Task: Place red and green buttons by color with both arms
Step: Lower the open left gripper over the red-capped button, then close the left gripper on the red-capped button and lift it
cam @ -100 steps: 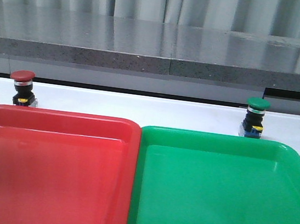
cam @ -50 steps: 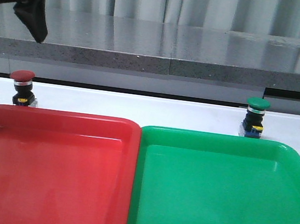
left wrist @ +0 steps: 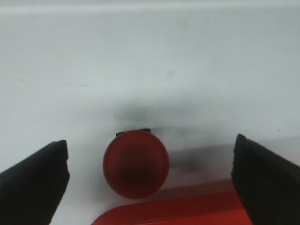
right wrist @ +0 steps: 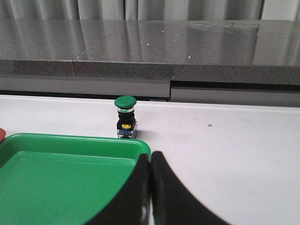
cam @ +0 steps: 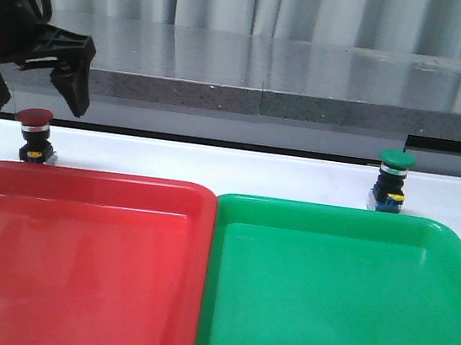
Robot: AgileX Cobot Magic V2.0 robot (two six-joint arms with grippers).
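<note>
Since the previous frame, the left gripper (cam: 42, 105) had descended from the upper left corner of the front view and stood above the red button (cam: 33, 135), its fingers (cam: 74, 82) spread wide, one to each side of the button's cap and touching nothing. Earlier still no arm had been in the front view at all. The left wrist view confirmed the spread: the dark red cap (left wrist: 136, 163) lay between the two black fingers (left wrist: 33, 182), clear of both, with the rim of the red tray (left wrist: 178, 211) just beside it. The red button stood upright on the white bench (cam: 214, 166) at the far left, just beyond the far edge of the red tray (cam: 85, 181). The green button (cam: 392, 182) stood upright on the bench at the far right, just beyond the far edge of the green tray (cam: 335, 216), unmoved from the earlier frames. Both trays lay side by side at the near edge, red on the left and green on the right, their inner rims touching or nearly so. The right gripper (right wrist: 150, 187) did not appear in the front view; its own wrist view showed its fingers (right wrist: 133, 197) pressed together with nothing between them, over the green tray (right wrist: 70, 140), well apart from the green button (right wrist: 125, 117) beyond the rim.
</note>
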